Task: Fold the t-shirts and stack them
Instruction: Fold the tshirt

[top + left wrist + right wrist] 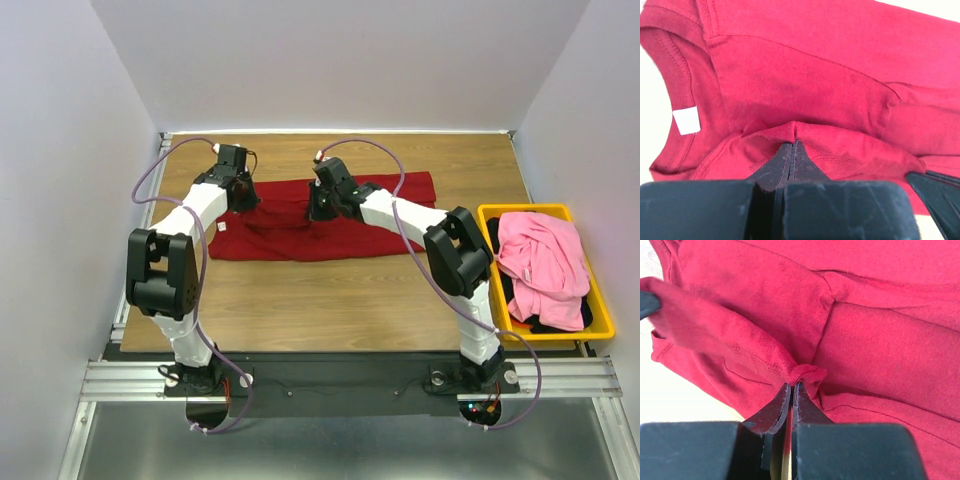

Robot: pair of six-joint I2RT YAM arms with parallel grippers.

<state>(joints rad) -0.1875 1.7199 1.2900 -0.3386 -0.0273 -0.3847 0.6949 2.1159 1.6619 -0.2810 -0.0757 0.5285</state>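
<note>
Dark red shirt lies spread sideways on the far half of the wooden table, collar end to the left, bottom end to the right; it looks partly folded, one layer over another, with seams and a stitched hem showing in both wrist views; white neck label sits inside the collar; left gripper is down on the left part of the shirt near the collar, fingers pressed fully together with a small ridge of red cloth pinched between the tips; the cloth bunches into a little peak right at the pinch; right gripper is down around the middle of the shirt, to the right of the left one, fingers likewise squeezed tight on a folded hem edge of the same shirt; from that pinch a raised band of cloth runs up to the left edge of the right wrist view, where a dark tip shows, probably the other gripper's finger; the two grippers are near each other but apart; both arms reach forward from the near edge and lean in toward each other over the shirt; the rest of the red shirt lies flat on the wood; yellow bin sits at the right edge of the table, well apart from the red shirt; pink shirt lies crumpled on top inside the bin; black shirt is under it, showing only at the edges; cannot tell how many black pieces there are.
</note>
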